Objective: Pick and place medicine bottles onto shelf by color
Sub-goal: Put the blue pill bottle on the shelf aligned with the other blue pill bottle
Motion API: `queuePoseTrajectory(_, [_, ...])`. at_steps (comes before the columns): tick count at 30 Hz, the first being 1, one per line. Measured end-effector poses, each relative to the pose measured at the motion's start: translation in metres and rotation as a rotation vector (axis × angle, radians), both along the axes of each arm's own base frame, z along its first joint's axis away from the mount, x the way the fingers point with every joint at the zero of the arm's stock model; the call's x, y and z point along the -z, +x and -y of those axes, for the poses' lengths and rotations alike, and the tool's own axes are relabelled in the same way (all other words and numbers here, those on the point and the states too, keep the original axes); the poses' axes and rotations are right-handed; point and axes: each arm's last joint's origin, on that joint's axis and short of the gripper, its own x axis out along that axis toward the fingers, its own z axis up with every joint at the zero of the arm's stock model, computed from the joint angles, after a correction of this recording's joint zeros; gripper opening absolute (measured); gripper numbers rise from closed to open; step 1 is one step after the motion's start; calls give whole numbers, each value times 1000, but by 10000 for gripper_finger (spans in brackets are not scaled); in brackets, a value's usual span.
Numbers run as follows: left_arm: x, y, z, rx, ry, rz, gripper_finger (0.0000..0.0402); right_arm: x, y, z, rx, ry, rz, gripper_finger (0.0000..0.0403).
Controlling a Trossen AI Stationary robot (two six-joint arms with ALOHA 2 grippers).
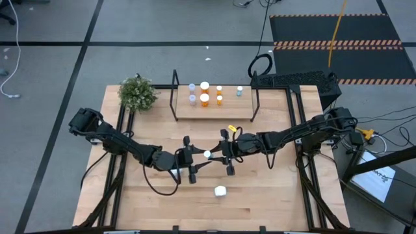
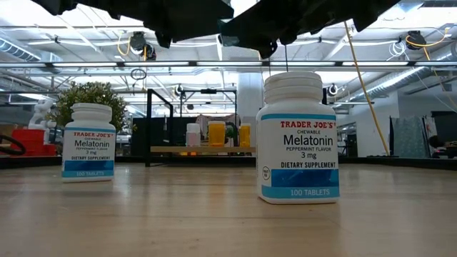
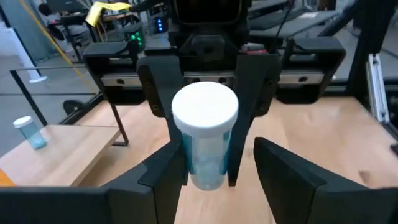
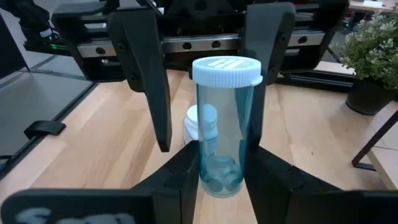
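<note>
Shelf (image 1: 214,110): six bottles | tabletop (image 1: 260,195): two white bottles (image 1: 220,191)

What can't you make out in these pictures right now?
- Low view: both arms cut off by the top edge, so the held bottle is unseen there.
- Low view: the shelf's right end hides behind the near melatonin bottle.
- High view: the shelf bottles are too small to read.
- Right wrist view: a white bottle is mostly hidden behind the held one.
</note>
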Motion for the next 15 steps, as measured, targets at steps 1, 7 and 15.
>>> queuePoseTrajectory(1, [1, 0, 0, 3, 4, -2, 192, 0, 0, 0, -1, 1, 1, 109])
queuePoseTrajectory(7, [9, 7, 3, 10, 37, 27, 191, 2, -1, -1, -27, 8, -10, 109])
queuePoseTrajectory(15, [8, 8, 5, 20, 64, 48, 155, 0, -1, -1, -37, 8, 1, 109])
